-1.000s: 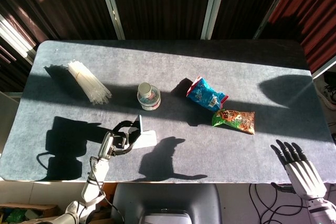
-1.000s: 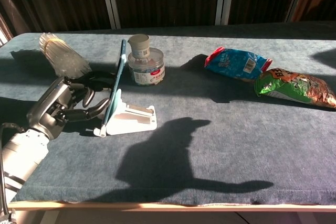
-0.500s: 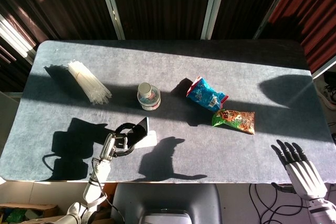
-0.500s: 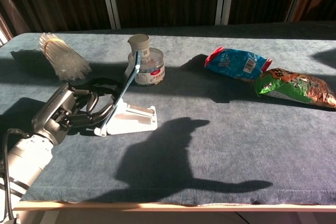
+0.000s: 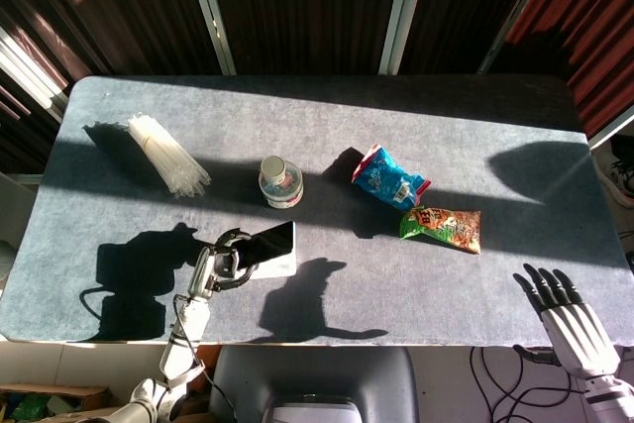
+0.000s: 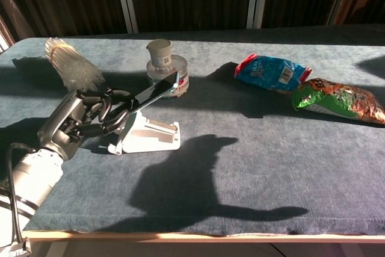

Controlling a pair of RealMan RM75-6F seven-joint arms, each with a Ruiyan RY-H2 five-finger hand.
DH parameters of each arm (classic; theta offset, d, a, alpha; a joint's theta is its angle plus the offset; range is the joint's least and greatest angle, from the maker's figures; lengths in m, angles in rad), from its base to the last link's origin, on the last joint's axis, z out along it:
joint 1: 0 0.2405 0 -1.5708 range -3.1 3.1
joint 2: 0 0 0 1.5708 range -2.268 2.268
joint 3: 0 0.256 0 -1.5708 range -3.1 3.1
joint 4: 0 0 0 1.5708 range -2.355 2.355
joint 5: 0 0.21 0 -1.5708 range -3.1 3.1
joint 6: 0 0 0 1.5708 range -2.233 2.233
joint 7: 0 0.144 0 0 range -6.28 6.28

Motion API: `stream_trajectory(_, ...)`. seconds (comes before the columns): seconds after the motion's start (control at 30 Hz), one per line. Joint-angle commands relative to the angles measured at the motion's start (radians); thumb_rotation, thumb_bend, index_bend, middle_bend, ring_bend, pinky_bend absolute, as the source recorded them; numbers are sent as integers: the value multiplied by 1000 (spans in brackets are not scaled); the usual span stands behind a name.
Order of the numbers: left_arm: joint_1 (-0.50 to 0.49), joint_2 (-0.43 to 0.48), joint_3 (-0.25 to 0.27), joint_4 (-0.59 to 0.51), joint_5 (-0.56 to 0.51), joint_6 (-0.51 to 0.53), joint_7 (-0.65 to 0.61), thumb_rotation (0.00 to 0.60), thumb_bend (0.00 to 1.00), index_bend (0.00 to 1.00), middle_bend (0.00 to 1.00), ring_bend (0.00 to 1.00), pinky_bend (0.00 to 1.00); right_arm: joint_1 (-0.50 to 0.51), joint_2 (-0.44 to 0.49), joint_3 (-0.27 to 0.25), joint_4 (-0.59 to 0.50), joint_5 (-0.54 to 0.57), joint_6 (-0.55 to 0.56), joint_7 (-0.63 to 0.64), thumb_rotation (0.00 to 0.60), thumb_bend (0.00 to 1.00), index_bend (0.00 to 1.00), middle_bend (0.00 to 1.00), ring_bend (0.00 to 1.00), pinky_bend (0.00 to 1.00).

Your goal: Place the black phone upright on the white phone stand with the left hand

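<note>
The black phone [image 5: 269,243] [image 6: 154,92] lies tilted far back, nearly flat, over the white phone stand [image 5: 278,265] [image 6: 150,138] near the table's front left. My left hand [image 5: 220,265] [image 6: 90,115] holds the phone by its lower left end, fingers curled around it. The phone's top end reaches toward the small bottle. My right hand [image 5: 567,318] hangs off the table's front right corner, fingers spread, holding nothing; only the head view shows it.
A small clear bottle [image 5: 279,181] [image 6: 163,70] stands just behind the stand. A bundle of clear straws [image 5: 166,155] [image 6: 71,64] lies back left. A blue snack bag [image 5: 388,178] [image 6: 272,73] and a green one [image 5: 442,226] [image 6: 337,99] lie at right.
The phone has tipped from near upright on the stand to leaning far back, almost flat, with the left hand still on its lower end. The right hand has not moved.
</note>
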Motion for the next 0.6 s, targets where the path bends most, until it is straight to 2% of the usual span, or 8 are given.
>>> stream_trajectory(0.03, -4, -5, -8, 4, -8, -6, -19, 600, 534, 855, 984, 607, 165, 0, 0, 0, 0, 0, -1, 0, 600, 110, 0, 0, 0, 0)
stream_trajectory(0.23, -3, -18, -5, 32, -14, -24, -31, 600, 535, 855, 983, 606, 165, -1, 0, 1, 0, 1, 0, 0, 600, 110, 0, 0, 0, 0)
stream_trajectory(0.47, 2, -25, 9, 49, 0, 3, -16, 600, 526, 851, 963, 601, 165, 0, 0, 1, 0, 1, -2, -1, 600, 110, 0, 0, 0, 0)
stream_trajectory(0.6, 8, -33, 24, 66, 13, 24, 13, 600, 495, 818, 914, 570, 159, -1, 1, 1, 0, 0, 1, 1, 600, 109, 0, 0, 0, 0)
